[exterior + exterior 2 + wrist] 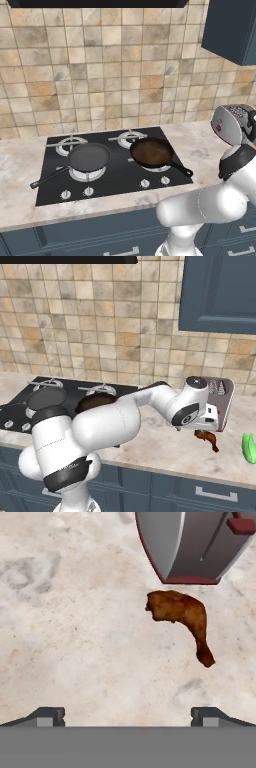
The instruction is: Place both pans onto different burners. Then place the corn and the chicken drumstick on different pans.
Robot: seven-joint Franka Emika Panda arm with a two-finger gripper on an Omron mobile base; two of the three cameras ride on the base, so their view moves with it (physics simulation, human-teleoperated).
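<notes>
Both pans [89, 156] [151, 152] already sit on separate burners [87, 173]; the fingers [128, 716], spread fully wide and empty, hang over the counter [75, 637] with the chicken drumstick [181, 620] lying ahead of them beside a toaster [195, 544], evidently lined up for the pick; the corn [248, 448] lies farther off.

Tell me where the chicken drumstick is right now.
The chicken drumstick lies on the marble counter right of the cooktop, just in front of the silver toaster. The open gripper hovers above it.
</notes>
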